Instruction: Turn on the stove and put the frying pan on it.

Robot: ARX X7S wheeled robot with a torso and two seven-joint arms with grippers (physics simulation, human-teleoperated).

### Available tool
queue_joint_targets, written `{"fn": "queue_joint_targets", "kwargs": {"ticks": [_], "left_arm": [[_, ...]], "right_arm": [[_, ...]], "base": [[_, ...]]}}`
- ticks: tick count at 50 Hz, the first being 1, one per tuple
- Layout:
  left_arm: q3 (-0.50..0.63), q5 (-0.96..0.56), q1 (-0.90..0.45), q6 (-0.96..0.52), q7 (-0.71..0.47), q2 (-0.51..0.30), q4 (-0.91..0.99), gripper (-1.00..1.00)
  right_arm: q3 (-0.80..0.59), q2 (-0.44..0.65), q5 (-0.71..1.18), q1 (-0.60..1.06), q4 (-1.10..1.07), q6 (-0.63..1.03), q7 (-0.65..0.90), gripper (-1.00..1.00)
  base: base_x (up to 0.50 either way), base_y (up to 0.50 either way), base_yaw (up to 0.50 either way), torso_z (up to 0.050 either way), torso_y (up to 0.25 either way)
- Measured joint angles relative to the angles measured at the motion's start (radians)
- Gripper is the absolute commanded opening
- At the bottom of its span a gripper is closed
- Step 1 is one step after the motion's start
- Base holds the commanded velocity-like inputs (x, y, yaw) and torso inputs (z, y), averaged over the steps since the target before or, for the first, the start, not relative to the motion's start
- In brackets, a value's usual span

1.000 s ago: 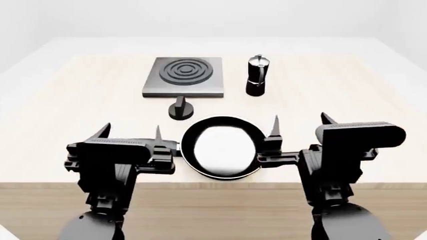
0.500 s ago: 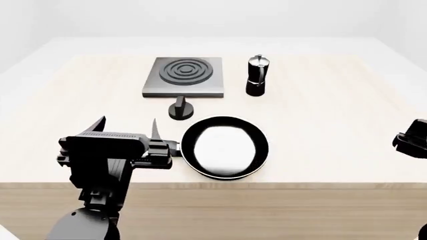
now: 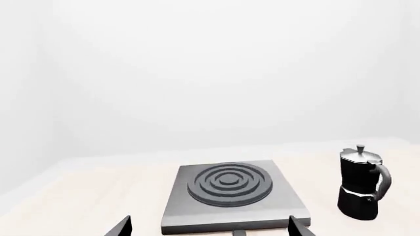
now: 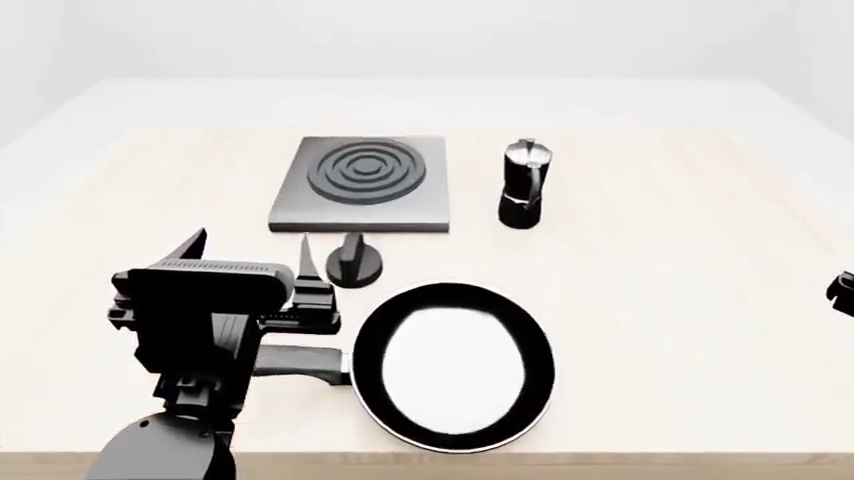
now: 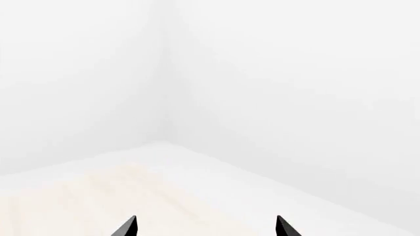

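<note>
The grey stove [image 4: 358, 185] lies at the back of the table, and its black knob [image 4: 351, 262] stands just in front of it. Near the front edge sits the black frying pan [image 4: 454, 362]; its handle [image 4: 300, 362] runs left beneath my left arm. My left gripper [image 4: 250, 248] is open and empty, its fingers pointing toward the stove, one fingertip [image 4: 304, 250] just left of the knob. In the left wrist view the stove [image 3: 229, 196] sits ahead of the open left gripper [image 3: 210, 228]. My right gripper [image 5: 205, 227] is open and empty, facing a table corner and white walls.
A black-and-silver moka pot [image 4: 525, 185] stands right of the stove, also in the left wrist view [image 3: 361, 184]. The pale wooden table [image 4: 667, 250] extends to the right. A dark piece of my right arm [image 4: 843, 288] shows at the head view's right edge.
My right arm has swung away to the right, almost out of the head view. The head view has shifted, so the pan looks nearer and larger. My left gripper stays open.
</note>
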Motion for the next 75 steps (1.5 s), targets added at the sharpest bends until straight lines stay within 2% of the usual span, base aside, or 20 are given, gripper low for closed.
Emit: {"fn": "queue_joint_targets", "kwargs": {"ticks": [32, 46, 50, 53, 56, 60, 64, 67, 71, 75], "left_arm": [[0.011, -0.015, -0.001, 0.004, -0.025, -0.019, -0.002, 1.0], [0.01, -0.028, -0.003, -0.004, -0.035, -0.023, 0.005, 1.0], [0.005, -0.044, -0.03, -0.079, -0.039, -0.023, 0.025, 1.0], [-0.023, -0.077, -0.093, -0.209, -0.036, -0.016, 0.059, 1.0], [-0.078, -0.193, -0.194, -0.349, -0.113, -0.052, 0.028, 1.0], [-0.081, -0.473, -0.355, -0.44, -0.362, -0.149, -0.086, 1.0], [-0.013, -0.858, -0.503, -0.45, -0.694, -0.259, -0.202, 1.0], [0.056, -1.187, -0.601, -0.436, -0.881, -0.337, -0.274, 1.0], [0.147, -1.538, -0.714, -0.41, -1.056, -0.426, -0.358, 1.0], [0.229, -1.786, -0.81, -0.39, -1.171, -0.496, -0.426, 1.0]], "right_arm": [[0.004, -0.005, 0.016, -0.004, 0.013, -0.004, -0.005, 1.0], [-0.001, -0.006, 0.016, -0.004, 0.022, 0.001, -0.001, 1.0], [-0.003, -0.005, 0.017, -0.003, 0.023, 0.004, -0.002, 1.0], [-0.007, -0.003, 0.019, -0.001, 0.022, 0.008, -0.003, 1.0], [-0.009, 0.0, 0.021, 0.001, 0.021, 0.014, -0.005, 1.0], [-0.01, 0.0, 0.023, 0.0, 0.023, 0.015, -0.007, 1.0], [-0.014, -0.001, 0.025, 0.0, 0.026, 0.017, -0.008, 1.0], [-0.017, 0.0, 0.027, 0.001, 0.026, 0.021, -0.009, 1.0], [-0.017, 0.001, 0.029, 0.001, 0.026, 0.024, -0.01, 1.0], [-0.02, 0.002, 0.03, 0.0, 0.027, 0.025, -0.01, 1.0]], "base": [[0.5, 0.0, 0.0, 0.0, 0.001], [0.0, 0.0, 0.0, 0.0, 0.0], [0.0, 0.0, 0.0, 0.0, 0.0], [0.0, 0.0, 0.0, 0.0, 0.0], [0.0, 0.0, 0.0, 0.0, 0.0], [0.0, 0.0, 0.0, 0.0, 0.0], [0.0, 0.0, 0.0, 0.0, 0.0], [0.0, 0.0, 0.0, 0.0, 0.0], [0.0, 0.0, 0.0, 0.0, 0.0], [0.0, 0.0, 0.0, 0.0, 0.0]]}}
